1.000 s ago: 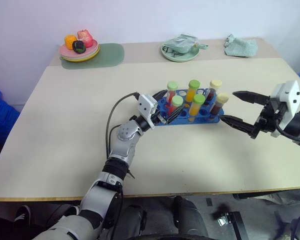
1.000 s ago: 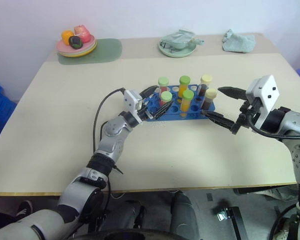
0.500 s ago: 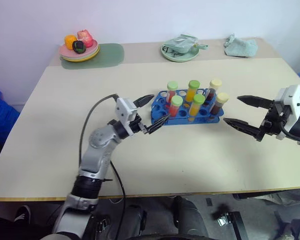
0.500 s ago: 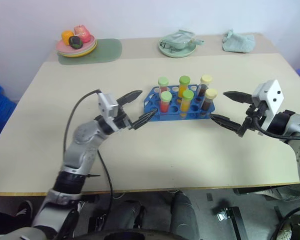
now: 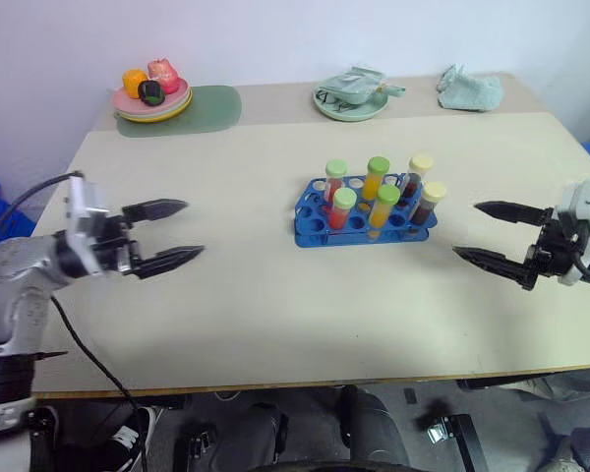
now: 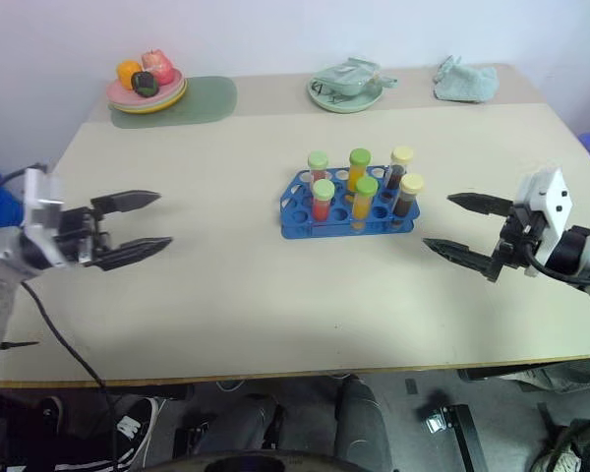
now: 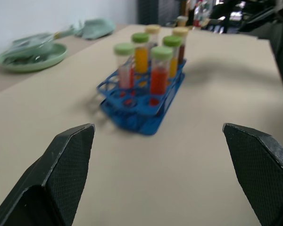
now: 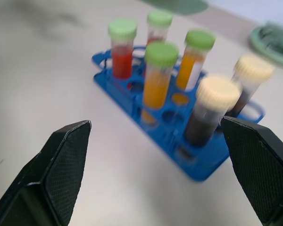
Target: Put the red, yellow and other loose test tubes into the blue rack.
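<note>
The left gripper (image 5: 167, 233) has withdrawn from the blue plastic rack (image 5: 364, 224), fingers spread, empty; the right gripper (image 5: 497, 234) likewise gapes empty. All six tubes racked: task apparently complete.

The right claw (image 8: 158, 174) stands with its two black textured fingers (image 8: 61, 169) spread wide apart, nothing between them, facing a blue plastic test-tube rack (image 8: 179, 141) that rests on the pale beige worktop (image 8: 52, 80). Six capped tubes stand upright in the rack: two green-capped tubes of red liquid (image 8: 122, 49), two green-capped tubes of orange-yellow liquid (image 8: 159, 75) and two cream-capped tubes of dark brown liquid (image 8: 208, 110). Several round holes in the rack are unfilled, and the edge of a pale green plate (image 8: 271, 40) lies on the worktop beyond it.
</note>
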Robot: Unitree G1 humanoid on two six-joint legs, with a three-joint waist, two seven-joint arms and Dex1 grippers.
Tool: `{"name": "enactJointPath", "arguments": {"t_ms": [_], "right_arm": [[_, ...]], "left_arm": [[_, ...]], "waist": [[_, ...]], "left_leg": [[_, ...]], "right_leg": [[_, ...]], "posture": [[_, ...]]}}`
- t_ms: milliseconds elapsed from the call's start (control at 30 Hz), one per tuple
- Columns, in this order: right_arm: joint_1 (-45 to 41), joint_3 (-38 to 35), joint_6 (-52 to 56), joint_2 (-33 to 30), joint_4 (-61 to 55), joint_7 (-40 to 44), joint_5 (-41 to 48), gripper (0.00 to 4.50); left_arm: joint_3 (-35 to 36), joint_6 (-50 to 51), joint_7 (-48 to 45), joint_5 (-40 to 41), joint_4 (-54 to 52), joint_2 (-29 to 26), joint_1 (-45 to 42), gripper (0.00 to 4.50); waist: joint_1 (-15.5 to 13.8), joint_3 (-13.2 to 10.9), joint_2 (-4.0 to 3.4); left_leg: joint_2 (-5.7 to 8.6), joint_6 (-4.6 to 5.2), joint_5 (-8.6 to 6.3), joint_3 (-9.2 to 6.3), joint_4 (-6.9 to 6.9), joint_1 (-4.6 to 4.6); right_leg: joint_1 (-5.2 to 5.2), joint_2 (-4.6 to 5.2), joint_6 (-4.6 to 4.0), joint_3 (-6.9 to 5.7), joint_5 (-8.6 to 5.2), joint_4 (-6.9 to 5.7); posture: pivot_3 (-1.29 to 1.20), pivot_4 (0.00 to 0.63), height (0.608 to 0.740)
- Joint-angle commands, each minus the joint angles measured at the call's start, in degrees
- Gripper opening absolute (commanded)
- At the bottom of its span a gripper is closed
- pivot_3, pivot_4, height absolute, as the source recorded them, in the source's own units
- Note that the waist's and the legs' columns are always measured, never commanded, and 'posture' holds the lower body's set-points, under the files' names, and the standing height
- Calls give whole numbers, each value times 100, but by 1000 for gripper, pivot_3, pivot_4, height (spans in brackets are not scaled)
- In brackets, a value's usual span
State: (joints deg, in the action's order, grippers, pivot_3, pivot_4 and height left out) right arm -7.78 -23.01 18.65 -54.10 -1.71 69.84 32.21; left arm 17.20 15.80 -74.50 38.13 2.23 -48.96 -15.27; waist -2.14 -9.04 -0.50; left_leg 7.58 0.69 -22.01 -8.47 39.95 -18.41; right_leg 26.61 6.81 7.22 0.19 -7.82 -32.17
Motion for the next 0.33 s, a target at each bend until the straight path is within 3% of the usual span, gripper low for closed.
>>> {"name": "enactJointPath", "arguments": {"t_ms": [33, 333], "right_arm": [[4, -146, -287, -184, -2, 246, -32, 4500], [18, -113, -521, -262, 276, 515, -137, 4500]], "left_arm": [[390, -165, -401, 74, 149, -275, 84, 4453], [486, -272, -250, 96, -222, -67, 511, 4453]], "waist": [[8, -1, -2], [1, -2, -3]], "left_leg": [[-3, 0, 0, 4, -1, 0], [-9, 3, -3, 17, -3, 0]], "right_leg": [[2, -1, -1, 0, 0, 0], [6, 0, -3, 0, 2, 0]], "posture": [[0, 150, 740], [0, 150, 740]]}}
